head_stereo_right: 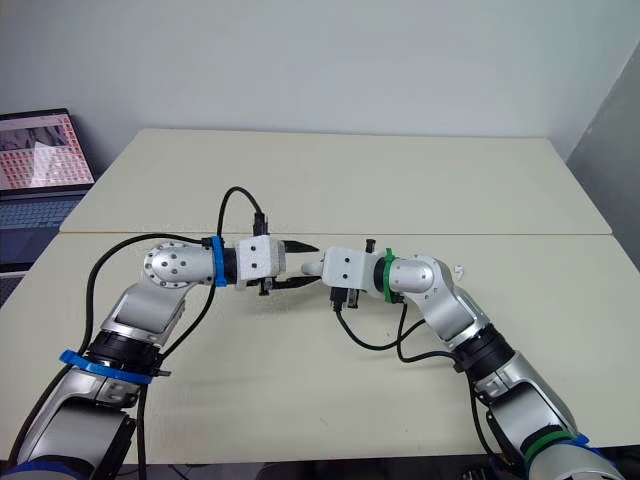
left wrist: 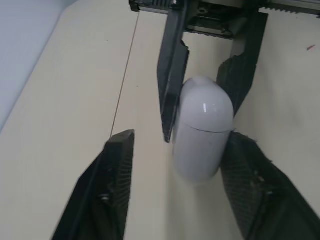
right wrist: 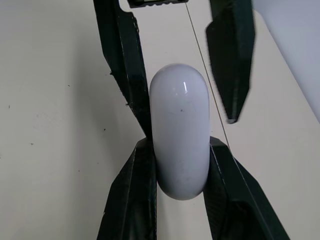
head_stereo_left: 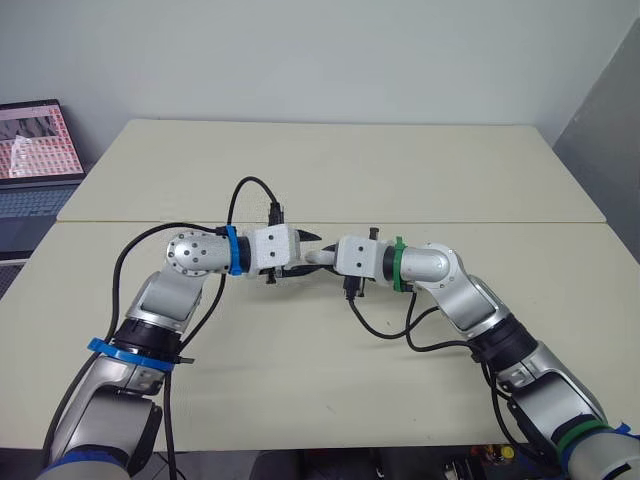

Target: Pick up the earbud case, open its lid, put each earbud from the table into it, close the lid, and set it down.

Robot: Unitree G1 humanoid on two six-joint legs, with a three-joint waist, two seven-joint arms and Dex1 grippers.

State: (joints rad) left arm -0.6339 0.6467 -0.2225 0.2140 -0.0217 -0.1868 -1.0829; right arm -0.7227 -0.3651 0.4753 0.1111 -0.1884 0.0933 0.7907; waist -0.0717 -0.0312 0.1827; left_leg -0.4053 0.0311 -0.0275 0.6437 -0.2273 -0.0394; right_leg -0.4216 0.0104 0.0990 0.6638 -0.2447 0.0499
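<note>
The white earbud case (right wrist: 180,135) is held above the middle of the table, lid closed, with my right gripper (right wrist: 180,145) shut on its lower half. My left gripper (left wrist: 181,140) faces it from the other side, open, its fingers (left wrist: 112,185) spread around the case's rounded lid end; one finger lies close against the case's side. In the head views the two grippers meet tip to tip at the case (head_stereo_left: 318,256). A small white piece that may be an earbud (head_stereo_right: 459,270) lies on the table just beyond my right forearm.
The cream table (head_stereo_left: 330,170) has a seam across its middle. An open laptop (head_stereo_left: 35,160) stands off the table's far left corner. Black cables (head_stereo_left: 385,325) hang from both wrists near the tabletop.
</note>
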